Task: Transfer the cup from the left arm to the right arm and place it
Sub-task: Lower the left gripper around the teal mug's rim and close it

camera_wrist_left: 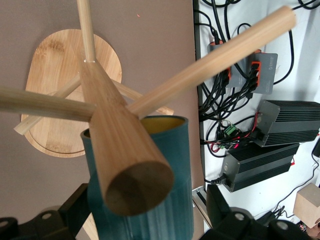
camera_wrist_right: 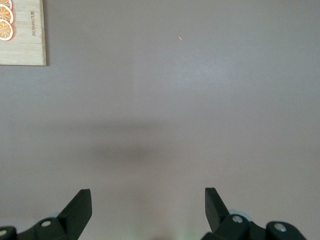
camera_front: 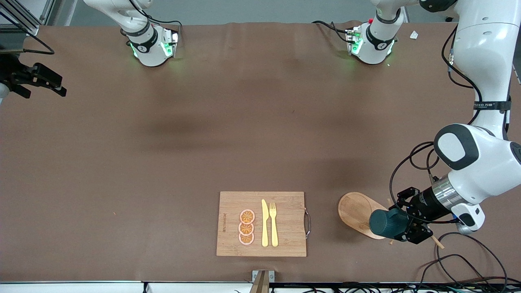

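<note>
Brown matte cloth covers the table (camera_front: 163, 162), and at the left arm's end my left gripper (camera_front: 401, 228) has its jaws open around the cup (camera_front: 388, 224), a ribbed teal cylinder with a mustard inside, tipped on its side among the smooth pegs of a wooden mug rack (camera_wrist_left: 125, 160) whose oval bamboo base (camera_front: 356, 211) lies beneath. My right gripper (camera_wrist_right: 147, 200) waits, jaws spread, over bare cloth at the right arm's end. I judge the pickup not yet done; handover and placing remain, perhaps near the bamboo cutting board (camera_front: 285, 244).
</note>
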